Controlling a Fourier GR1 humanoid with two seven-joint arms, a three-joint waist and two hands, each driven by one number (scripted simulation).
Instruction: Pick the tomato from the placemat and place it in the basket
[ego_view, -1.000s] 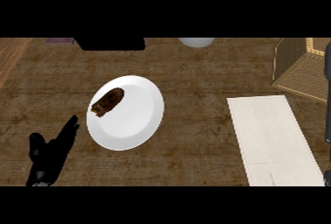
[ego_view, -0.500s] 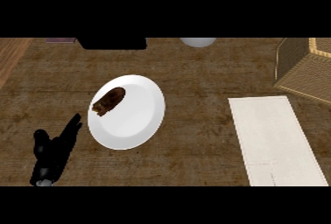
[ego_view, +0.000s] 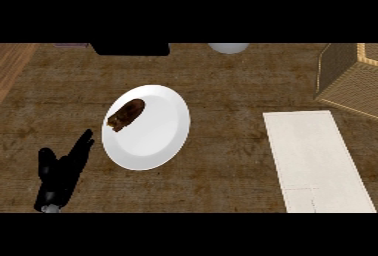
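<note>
Black against dark brown wood grain, the left robot hand (ego_view: 65, 170) rests at the lower left of the head view, its fingers straight and spread, the thumb set apart to the left, pinching nothing. Its fingertips point up and to the right, ending just beside the lower left rim of a white round plate (ego_view: 159, 140), and whether they touch that rim cannot be told.

The plate lies on the brown wooden tabletop (ego_view: 229, 80), left of centre. A dark brown lump of food (ego_view: 126, 114) sits on the plate's upper left part.

To the right, well apart from the plate, a long cream rectangular placemat (ego_view: 314, 160) runs down toward the lower right edge. Its surface shows bare; no tomato can be seen on it or anywhere else in the view.

A tan woven basket (ego_view: 347, 77) stands at the upper right, just above the placemat's far end, cut off by the view's edge.

Along the top edge are a black box-like object (ego_view: 131, 48) and, to its right, a pale rounded object (ego_view: 228, 47), both only partly in view.

The right robot hand does not show.
</note>
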